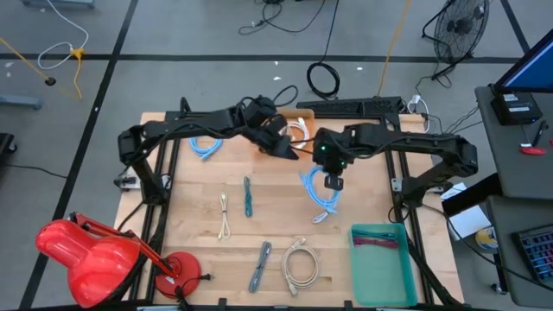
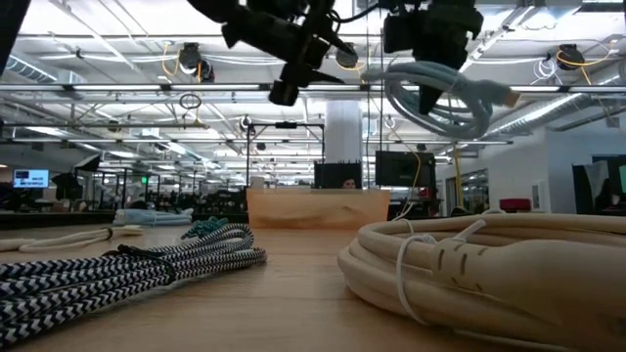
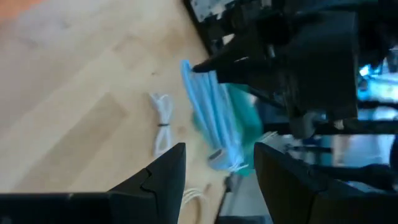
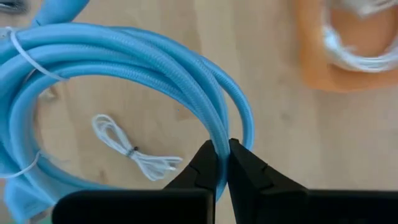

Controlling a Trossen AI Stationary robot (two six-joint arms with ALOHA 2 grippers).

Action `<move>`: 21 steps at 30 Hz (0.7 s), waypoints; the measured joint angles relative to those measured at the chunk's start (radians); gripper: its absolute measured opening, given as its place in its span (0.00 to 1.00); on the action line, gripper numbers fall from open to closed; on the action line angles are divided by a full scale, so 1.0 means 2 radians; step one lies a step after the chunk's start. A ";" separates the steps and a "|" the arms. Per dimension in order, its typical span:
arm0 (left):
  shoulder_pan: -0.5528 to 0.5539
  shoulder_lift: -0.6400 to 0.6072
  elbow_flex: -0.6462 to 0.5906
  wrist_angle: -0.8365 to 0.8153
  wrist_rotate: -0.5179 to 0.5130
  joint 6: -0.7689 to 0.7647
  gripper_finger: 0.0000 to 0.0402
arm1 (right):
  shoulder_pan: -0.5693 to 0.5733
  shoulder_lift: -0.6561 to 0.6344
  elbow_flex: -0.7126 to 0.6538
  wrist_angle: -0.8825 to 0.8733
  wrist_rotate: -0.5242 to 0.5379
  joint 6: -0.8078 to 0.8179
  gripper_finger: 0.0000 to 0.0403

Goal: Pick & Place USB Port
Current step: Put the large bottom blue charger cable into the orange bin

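While my right gripper point(image 4: 222, 163) pinches the blue cable point(image 4: 124, 68) aloft | coil light, floppy, swings | hold tied bundle | left gripper point(image 3: 217, 168) half open, moving

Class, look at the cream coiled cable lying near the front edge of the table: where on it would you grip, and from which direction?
Probably across one long side of the cream coiled cable, where the strands run bundled and parallel, away from its ties. It lies flat on the table, so come straight down from above, fingers straddling the bundle. The right end effector already grips the blue cable across its strands.
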 joint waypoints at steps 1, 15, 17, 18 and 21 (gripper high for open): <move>-0.001 0.007 0.000 0.018 0.008 -0.013 0.48 | 0.000 -0.001 0.009 -0.006 0.004 -0.001 0.02; -0.010 0.044 0.000 0.106 0.033 -0.075 0.48 | -0.007 0.000 0.033 -0.023 0.018 -0.012 0.02; -0.013 0.044 0.000 0.106 0.026 -0.076 0.48 | -0.011 0.001 0.033 -0.021 0.018 -0.012 0.02; -0.015 0.044 0.000 0.107 0.026 -0.075 0.48 | -0.012 0.004 0.034 -0.021 0.017 -0.012 0.02; -0.018 0.045 0.000 0.111 0.021 -0.080 0.47 | -0.017 0.008 0.034 -0.022 0.017 -0.012 0.02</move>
